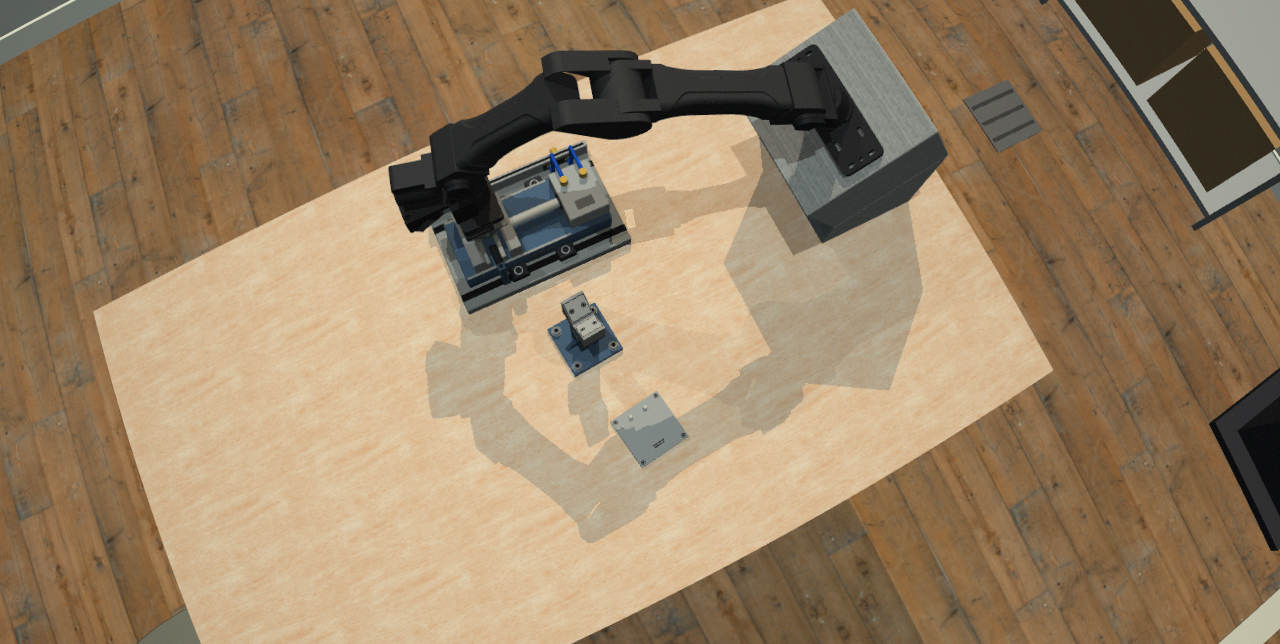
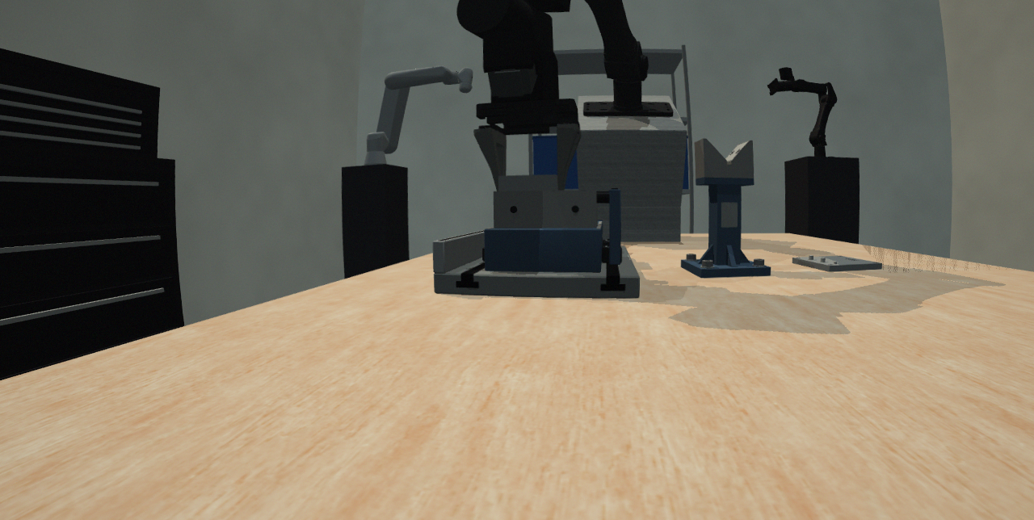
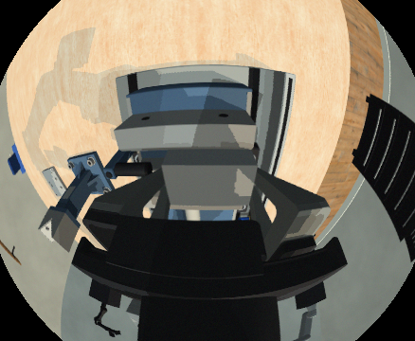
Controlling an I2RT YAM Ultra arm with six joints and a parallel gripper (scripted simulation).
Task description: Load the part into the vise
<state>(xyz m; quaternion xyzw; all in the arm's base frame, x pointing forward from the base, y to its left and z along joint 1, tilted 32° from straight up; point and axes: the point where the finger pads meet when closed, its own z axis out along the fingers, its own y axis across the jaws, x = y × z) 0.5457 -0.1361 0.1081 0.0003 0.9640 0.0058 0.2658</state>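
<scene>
My gripper (image 2: pixel 528 159) points straight down over the vise (image 1: pixel 532 219) and is shut on the grey part (image 3: pixel 207 180). The fingers grip the part's two sides. The part sits low between the jaws, close behind the grey fixed jaw with two bolt holes (image 2: pixel 542 209); in the wrist view this jaw (image 3: pixel 184 128) lies just beyond the part. A short dark rod (image 3: pixel 132 167), the work stop, shows left of the part. I cannot tell whether the part rests on the low bars; its underside and slot are hidden. The arm hides the part in the overhead view.
The air cylinder block (image 1: pixel 581 192) with blue hoses stands at the vise's far end. The V-block (image 1: pixel 584 322) on its blue stand is in front of the vise, with nothing in it. The infeed plate (image 1: pixel 649 428) lies bare beyond it. The arm's grey pedestal (image 1: pixel 850 125) is at the back right.
</scene>
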